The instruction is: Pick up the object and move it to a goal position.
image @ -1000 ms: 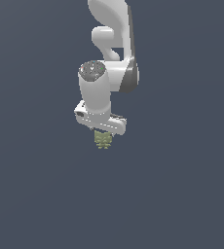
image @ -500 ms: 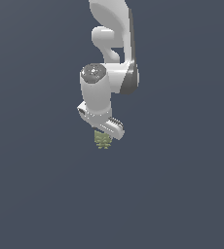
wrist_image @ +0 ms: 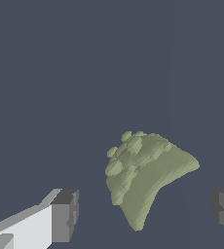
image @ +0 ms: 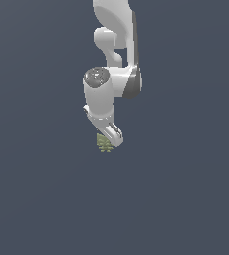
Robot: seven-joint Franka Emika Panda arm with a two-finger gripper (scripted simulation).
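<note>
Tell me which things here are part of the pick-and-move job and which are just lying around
Part of the job:
- object, olive-green bumpy lump, between the fingers, neither touching it
- gripper, open

Just lying around:
- nothing else visible; only the plain dark surface

The object (wrist_image: 145, 172) is looking matt and bumpy; the hand (wrist_image: 143, 214) is showing smooth white plastic, dull grey pads (wrist_image: 65, 214).

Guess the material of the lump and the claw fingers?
Lump: flat matte olive, bumpy and faceted, no shine; looks like rough stone or clay, though a render leaves it open. Fingers: matte dark grey pads, rubber-like, on glossy white bodies, probably plastic.
</note>
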